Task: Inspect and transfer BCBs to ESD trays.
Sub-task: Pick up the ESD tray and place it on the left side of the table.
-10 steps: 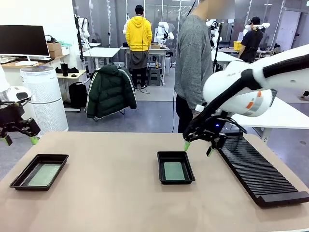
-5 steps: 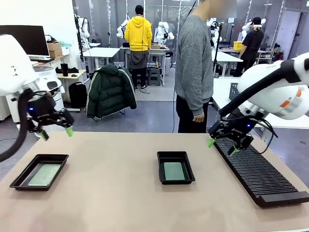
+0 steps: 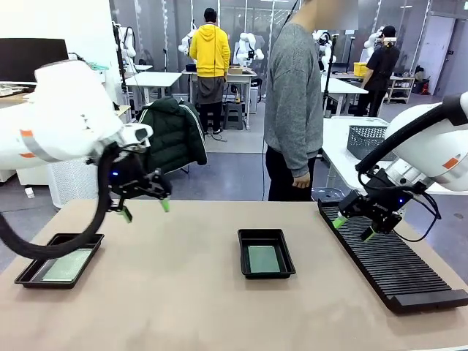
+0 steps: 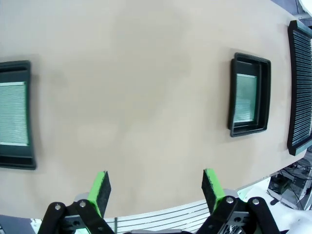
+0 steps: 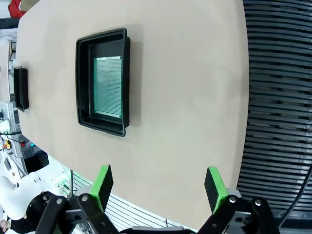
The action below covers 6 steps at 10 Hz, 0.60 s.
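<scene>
- Two ESD trays are seen on the table in the front view: a left tray [image 3: 58, 259] near the table's left edge and a centre tray [image 3: 266, 253] near the middle. Each holds one BCB lying flat on its floor: the left board [image 3: 67, 265] and the centre board [image 3: 263, 258].
- The slotted rack [image 3: 391, 256] lies along the table's right side; no board is seen standing in it.
- The left gripper [image 3: 144, 205] hangs above bare table between the two trays, nearer the left tray. Its fingers are spread wide and nothing is held between them.
- In the left wrist view the left gripper [image 4: 156, 187] looks down on bare tabletop; the left tray [image 4: 16, 114] lies far to one side and the centre tray [image 4: 249, 95] to the other, neither lying between the pads.
- The right gripper [image 3: 356, 227] hovers over the far-left edge of the rack, well apart from the centre tray. Its fingers are likewise spread and empty.
- In the right wrist view the centre board [image 5: 108, 87] lies ahead and to the left of the right gripper [image 5: 159, 187], its long axis running along the fingers' reach.
- Judgement: of the two arms, the right is nearer the centre tray and the left nearer the left tray. Both boards appear already seated, so little of the transfer seems to remain.
</scene>
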Available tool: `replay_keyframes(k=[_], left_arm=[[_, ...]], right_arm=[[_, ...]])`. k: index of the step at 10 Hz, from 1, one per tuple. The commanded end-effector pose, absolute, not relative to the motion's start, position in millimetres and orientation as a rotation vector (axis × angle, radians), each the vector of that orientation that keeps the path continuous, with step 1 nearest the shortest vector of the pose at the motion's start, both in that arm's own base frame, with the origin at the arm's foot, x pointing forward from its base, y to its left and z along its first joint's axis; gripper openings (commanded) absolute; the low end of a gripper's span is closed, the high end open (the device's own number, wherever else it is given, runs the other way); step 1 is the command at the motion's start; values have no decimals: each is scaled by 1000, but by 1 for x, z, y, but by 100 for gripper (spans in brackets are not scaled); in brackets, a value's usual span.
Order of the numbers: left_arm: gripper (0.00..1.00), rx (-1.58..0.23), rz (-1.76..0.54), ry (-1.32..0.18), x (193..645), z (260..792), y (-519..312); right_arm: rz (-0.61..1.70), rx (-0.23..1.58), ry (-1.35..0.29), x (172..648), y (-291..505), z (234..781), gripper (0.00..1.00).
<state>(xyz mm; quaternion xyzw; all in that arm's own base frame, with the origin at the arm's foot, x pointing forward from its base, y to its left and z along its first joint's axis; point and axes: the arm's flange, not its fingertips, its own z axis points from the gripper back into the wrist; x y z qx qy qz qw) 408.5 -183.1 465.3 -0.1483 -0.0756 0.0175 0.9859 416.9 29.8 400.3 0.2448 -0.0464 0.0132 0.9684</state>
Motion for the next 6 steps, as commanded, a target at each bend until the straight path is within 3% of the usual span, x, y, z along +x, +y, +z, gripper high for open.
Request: replay_keyframes(k=[1, 6], left_arm=[[100, -279, 68, -186, 420, 459, -220], [100, -205, 75, -214, 435, 443, -300]], right_arm=[[75, 536, -92, 424, 28, 392, 100], [62, 504, -89, 420, 29, 391, 100]])
